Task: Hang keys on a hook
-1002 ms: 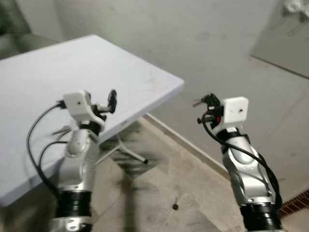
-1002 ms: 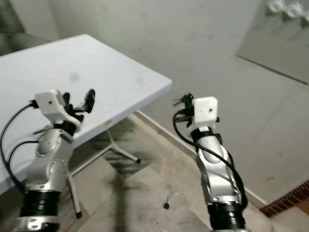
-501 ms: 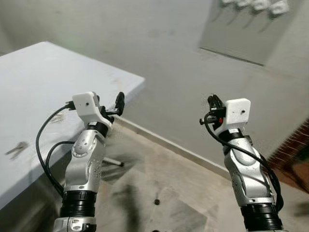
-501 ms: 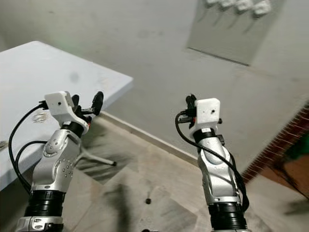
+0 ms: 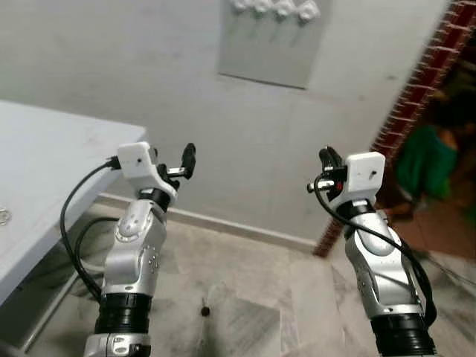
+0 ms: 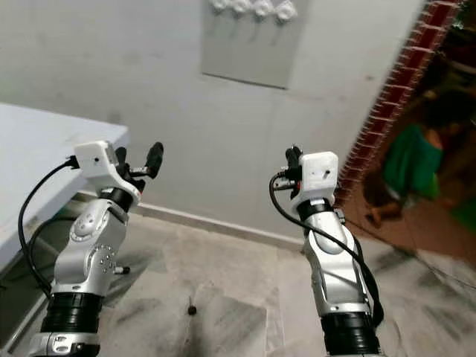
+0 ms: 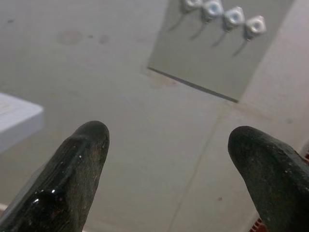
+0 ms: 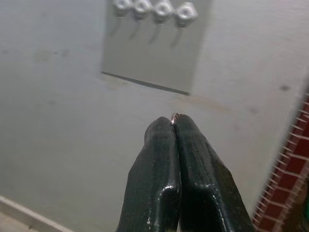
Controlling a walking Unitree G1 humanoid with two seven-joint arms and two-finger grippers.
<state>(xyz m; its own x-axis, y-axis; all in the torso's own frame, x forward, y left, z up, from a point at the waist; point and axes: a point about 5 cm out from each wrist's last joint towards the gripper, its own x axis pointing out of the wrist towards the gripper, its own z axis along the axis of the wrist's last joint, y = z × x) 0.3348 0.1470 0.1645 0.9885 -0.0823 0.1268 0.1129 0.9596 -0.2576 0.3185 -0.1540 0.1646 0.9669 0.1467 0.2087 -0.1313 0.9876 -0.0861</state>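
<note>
1. The right gripper [image 8: 174, 126] is pressed closed, and a small sliver of metal ring [image 8: 175, 116] peeps out at its tips. This is judged to be the key ring, though the keys themselves cannot be made out.
2. The left gripper [image 7: 169, 159] is spread wide and holds nothing.
3. The row of hooks [image 8: 154, 9] sits on a grey panel [image 5: 271, 44] on the wall, above and ahead of the right gripper and well apart from it.
4. The step in hand looks like the carry towards the wall; nothing hangs on a hook yet.
5. The next move calls for raising the right gripper and bringing the ring level with one hook.
6. No brand, label or writing can be read.
</note>
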